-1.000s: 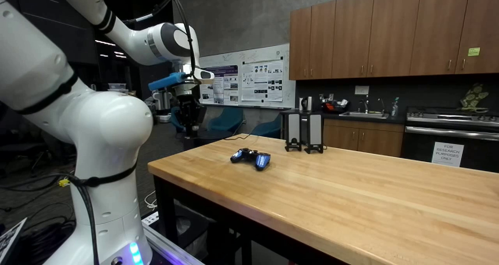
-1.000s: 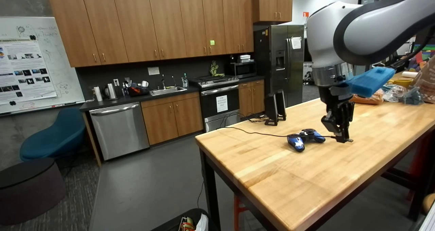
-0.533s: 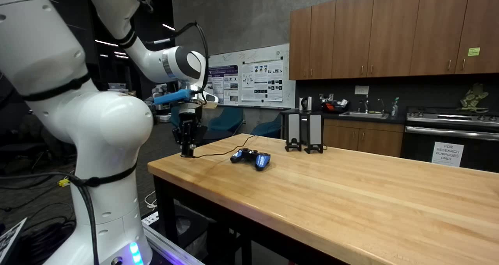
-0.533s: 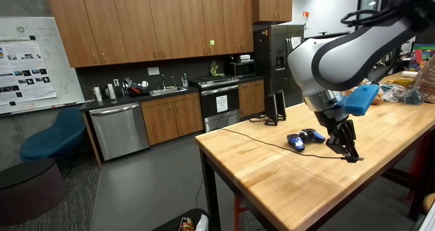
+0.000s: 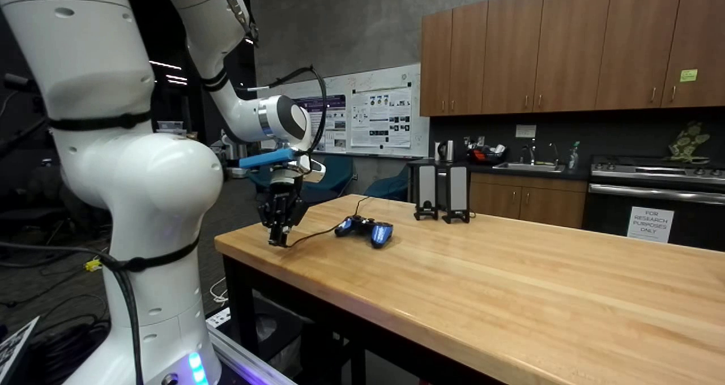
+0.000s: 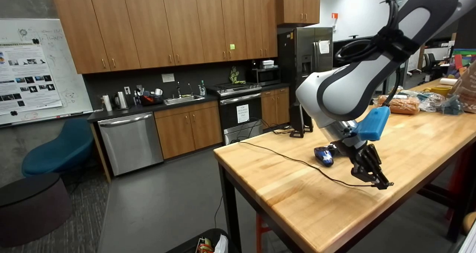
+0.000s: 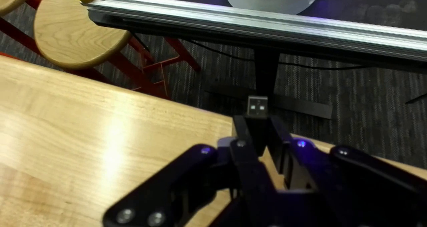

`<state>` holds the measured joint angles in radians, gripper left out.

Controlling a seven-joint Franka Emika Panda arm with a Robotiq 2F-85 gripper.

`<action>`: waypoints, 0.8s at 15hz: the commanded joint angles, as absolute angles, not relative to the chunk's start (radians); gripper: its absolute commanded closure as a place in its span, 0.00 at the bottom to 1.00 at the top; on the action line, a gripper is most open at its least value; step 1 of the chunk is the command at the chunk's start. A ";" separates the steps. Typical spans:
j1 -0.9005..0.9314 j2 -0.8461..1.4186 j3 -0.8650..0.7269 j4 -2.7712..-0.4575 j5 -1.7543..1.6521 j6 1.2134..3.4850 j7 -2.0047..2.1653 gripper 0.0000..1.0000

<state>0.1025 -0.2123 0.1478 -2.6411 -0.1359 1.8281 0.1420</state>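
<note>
**USB plug (image 7: 257, 106) gripped close to the edge of the counter (image 6: 297, 208)**

I have the end effector (image 7: 257, 125) low over the counter near its corner, both fingers (image 7: 242, 133) clamped on the plug's black body. Whether the fingertips touch the wood I can't tell. The long edge passes just beside my grip; a stretch of wood separates it from the game controller (image 5: 364, 229). The plug's cable (image 6: 286, 157) trails from the grip past the controller to the counter's end, and two speakers (image 5: 457, 189) stand upright close together, by the far edge.

The counter is pale, glossy laminated wood with a softened edge. The plug ends in a flat, squared metal shell. The controller is shiny blue and black, with two rounded handles; the speakers are slim and tall, with grey fronts.

Only my wrist view looks into the plug's mouth, with its two small bright openings, and takes in the round wooden stool seat (image 7: 76, 30) and ridged metal rail (image 7: 233, 15). There the shell appears against ribbed dark carpet (image 7: 313, 86) beyond the edge; I can't tell if it truly overhangs. In an exterior view the arm (image 6: 346, 93) hides part of the controller, but a white star shows on its handle.
</note>
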 commanded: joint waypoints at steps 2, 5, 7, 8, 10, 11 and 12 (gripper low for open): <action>0.093 -0.148 0.131 -2.600 -0.179 1.781 0.137 0.54; 0.094 -0.131 0.123 -2.594 -0.190 1.773 0.138 0.37; 0.095 -0.126 0.121 -2.590 -0.188 1.777 0.138 0.24; 0.097 -0.126 0.120 -2.589 -0.186 1.781 0.136 0.18; 0.101 -0.144 0.121 -2.594 -0.172 1.823 0.129 0.04; 0.105 -0.152 0.124 -2.594 -0.165 1.849 0.137 0.01; 0.108 -0.156 0.127 -2.592 -0.161 1.874 0.146 0.00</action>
